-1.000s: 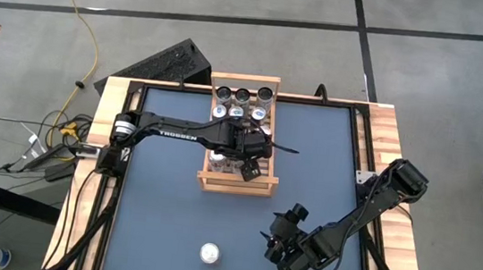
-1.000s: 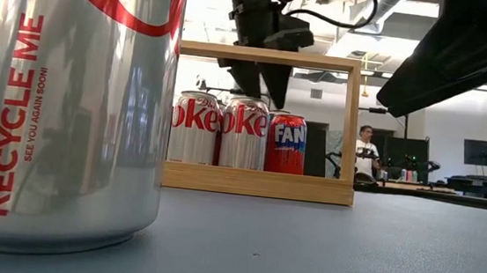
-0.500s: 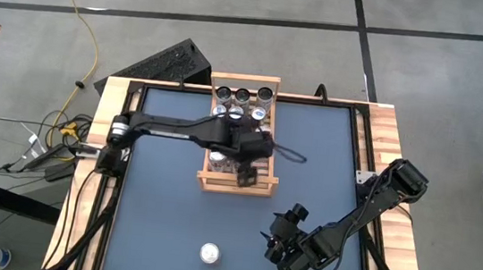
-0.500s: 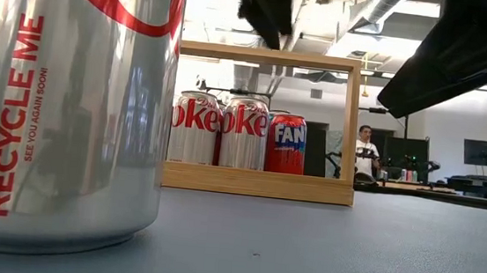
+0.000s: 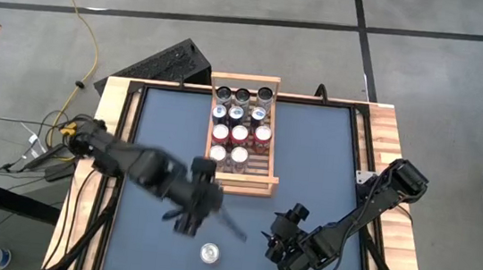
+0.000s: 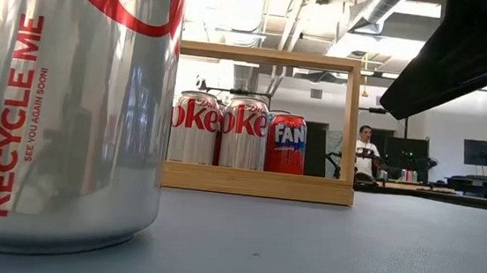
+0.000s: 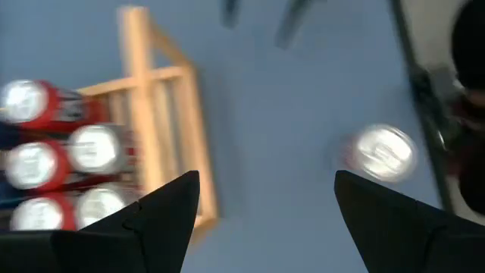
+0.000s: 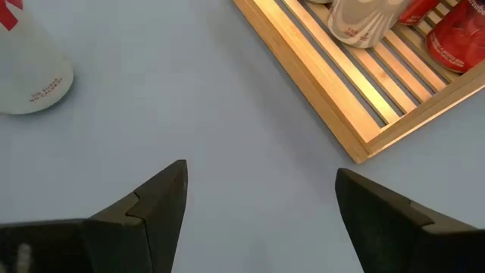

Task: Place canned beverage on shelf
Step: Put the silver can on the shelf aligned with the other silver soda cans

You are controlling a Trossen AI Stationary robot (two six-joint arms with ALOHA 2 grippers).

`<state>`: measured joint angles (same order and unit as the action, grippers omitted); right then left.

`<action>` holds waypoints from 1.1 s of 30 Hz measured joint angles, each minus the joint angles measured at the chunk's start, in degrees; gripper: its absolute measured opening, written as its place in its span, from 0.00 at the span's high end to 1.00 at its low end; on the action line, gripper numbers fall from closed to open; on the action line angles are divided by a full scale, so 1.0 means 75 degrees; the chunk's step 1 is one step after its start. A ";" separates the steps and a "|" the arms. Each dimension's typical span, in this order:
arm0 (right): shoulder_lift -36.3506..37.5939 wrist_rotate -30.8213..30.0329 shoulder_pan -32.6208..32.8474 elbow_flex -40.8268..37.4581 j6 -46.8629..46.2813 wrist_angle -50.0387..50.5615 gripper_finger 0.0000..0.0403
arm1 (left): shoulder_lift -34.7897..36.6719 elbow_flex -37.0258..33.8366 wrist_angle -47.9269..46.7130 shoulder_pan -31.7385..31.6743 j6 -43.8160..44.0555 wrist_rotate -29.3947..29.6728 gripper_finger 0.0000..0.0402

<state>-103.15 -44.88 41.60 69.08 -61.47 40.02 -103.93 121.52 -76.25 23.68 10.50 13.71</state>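
While left gripper (image 5: 215, 211) hangs with fingers spread and empty between shelf (image 5: 234, 185) and lone can (image 5: 209, 254) on table (image 5: 311, 160): centre over can top, descend straight, close evenly. Right gripper (image 5: 273, 242) parked nearby, fingers apart.

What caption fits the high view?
Left gripper open above loose can; shelf holds eleven cans.

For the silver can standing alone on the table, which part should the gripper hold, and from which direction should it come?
Probably the round side wall of the can, at mid height, coming from above. It stands upright with open table all around, and the left gripper, fingers open, is still high above the table.
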 joint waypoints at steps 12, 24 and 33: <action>0.0000 0.0001 0.0012 0.0000 0.0002 -0.0242 0.24 | -0.0046 -0.2173 0.1889 0.1611 0.3377 0.0489 0.26; -0.0003 0.0714 -0.0456 -0.0006 0.3247 -0.2419 0.24 | -0.0043 -0.2574 0.1848 0.1822 0.4959 0.0833 0.26; -0.0003 0.2767 -0.1281 -0.0003 0.6427 -0.5148 0.24 | -0.0040 -0.2565 0.1705 0.2051 0.5286 0.1073 0.26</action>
<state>-103.18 -24.13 32.00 69.06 -13.27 1.41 -104.22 102.28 -63.47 39.06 50.15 21.76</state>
